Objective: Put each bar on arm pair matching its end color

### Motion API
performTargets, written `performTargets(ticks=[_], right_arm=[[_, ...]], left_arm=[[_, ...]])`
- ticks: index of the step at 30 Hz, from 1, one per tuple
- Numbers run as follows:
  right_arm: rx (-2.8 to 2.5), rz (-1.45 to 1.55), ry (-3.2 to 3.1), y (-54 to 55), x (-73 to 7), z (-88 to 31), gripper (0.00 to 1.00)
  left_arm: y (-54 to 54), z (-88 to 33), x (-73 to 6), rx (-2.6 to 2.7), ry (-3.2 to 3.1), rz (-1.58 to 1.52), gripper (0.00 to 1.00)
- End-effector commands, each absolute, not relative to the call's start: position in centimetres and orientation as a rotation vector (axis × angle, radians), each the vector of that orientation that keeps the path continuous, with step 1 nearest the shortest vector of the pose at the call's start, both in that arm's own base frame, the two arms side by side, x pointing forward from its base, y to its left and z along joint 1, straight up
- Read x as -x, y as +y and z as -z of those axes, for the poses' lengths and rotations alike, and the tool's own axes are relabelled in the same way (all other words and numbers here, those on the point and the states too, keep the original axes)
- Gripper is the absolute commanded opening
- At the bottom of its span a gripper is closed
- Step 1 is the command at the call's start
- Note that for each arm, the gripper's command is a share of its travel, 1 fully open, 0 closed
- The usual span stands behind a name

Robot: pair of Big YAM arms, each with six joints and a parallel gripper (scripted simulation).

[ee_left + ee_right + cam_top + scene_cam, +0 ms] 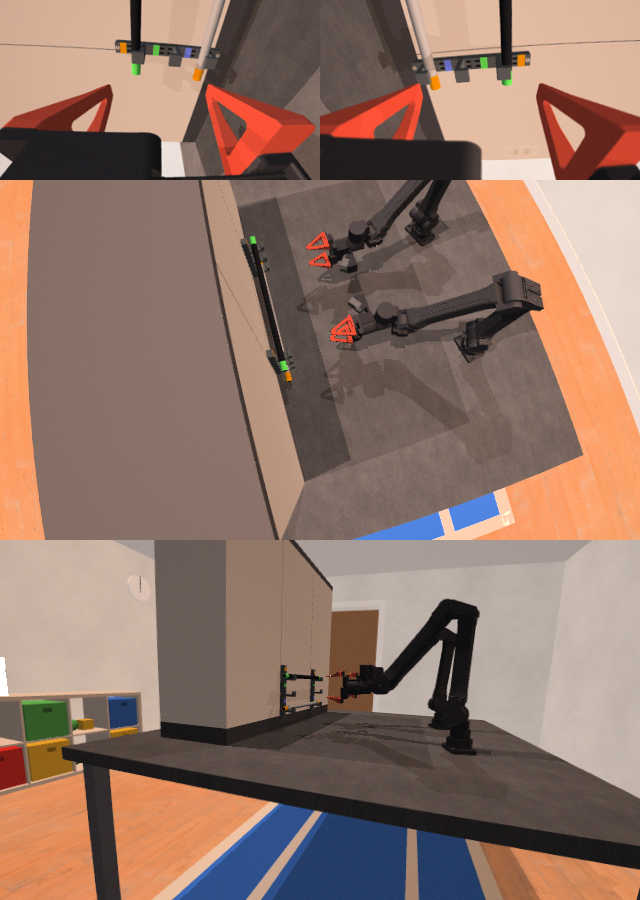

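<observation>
The black bar with green ends (268, 300) (302, 676) (136, 24) (506, 32) rests on the top arms, below orange labels (123, 47) (521, 60). The grey bar with orange ends (302, 706) (211, 28) (419, 34) rests on the lowest arms, below blue labels (188, 52) (448, 65). The middle arms (174, 60) (462, 75), below green labels (156, 50) (483, 63), hold nothing. My left gripper (331, 334) (327, 687) (159, 89) and my right gripper (308, 255) (479, 89) are open and empty, each in front of its rack end, apart from the bars.
The rack's two uprights stand against the beige wall (255, 640) (60, 76), close above the dark table (500, 420) (350, 775). The pairs of rack arms sit close over one another. There is free air between the grippers and the rack.
</observation>
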State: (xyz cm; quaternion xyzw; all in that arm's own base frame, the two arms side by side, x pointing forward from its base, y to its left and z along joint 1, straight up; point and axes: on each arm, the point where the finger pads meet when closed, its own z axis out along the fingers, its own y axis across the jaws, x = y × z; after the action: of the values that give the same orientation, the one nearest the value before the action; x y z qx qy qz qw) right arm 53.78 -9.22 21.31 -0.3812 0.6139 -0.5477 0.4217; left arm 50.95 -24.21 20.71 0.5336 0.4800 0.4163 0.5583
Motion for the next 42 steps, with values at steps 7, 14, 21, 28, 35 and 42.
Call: performTargets(ticks=[7, 14, 21, 28, 35, 42], right_arm=[[1.000, 1.489, 1.489, -10.6, -54.1, -20.6, 1.00], [1.000, 1.489, 1.489, -10.6, -54.1, -20.6, 1.00], [1.000, 1.489, 1.489, -10.6, -54.1, -20.6, 1.00], [0.992, 1.497, 1.485, -10.8, -54.1, -20.9, 1.00], [0.981, 1.507, 1.478, -11.1, -54.2, -21.3, 1.00], [0.975, 1.513, 1.474, -11.3, -54.2, -21.5, 1.00]], left_arm=[[-26.4, -20.6, -50.9, -1.305, 1.046, -1.046, 1.00], [-26.4, -20.6, -50.9, -1.305, 1.046, -1.046, 1.00], [-26.4, -20.6, -50.9, -1.305, 1.046, -1.046, 1.00], [-26.6, -21.1, -51.0, -1.295, 1.039, -1.047, 1.00], [-26.8, -21.7, -51.1, -1.280, 1.028, -1.049, 1.00], [-27.0, -22.2, -51.1, -1.270, 1.022, -1.050, 1.00]])
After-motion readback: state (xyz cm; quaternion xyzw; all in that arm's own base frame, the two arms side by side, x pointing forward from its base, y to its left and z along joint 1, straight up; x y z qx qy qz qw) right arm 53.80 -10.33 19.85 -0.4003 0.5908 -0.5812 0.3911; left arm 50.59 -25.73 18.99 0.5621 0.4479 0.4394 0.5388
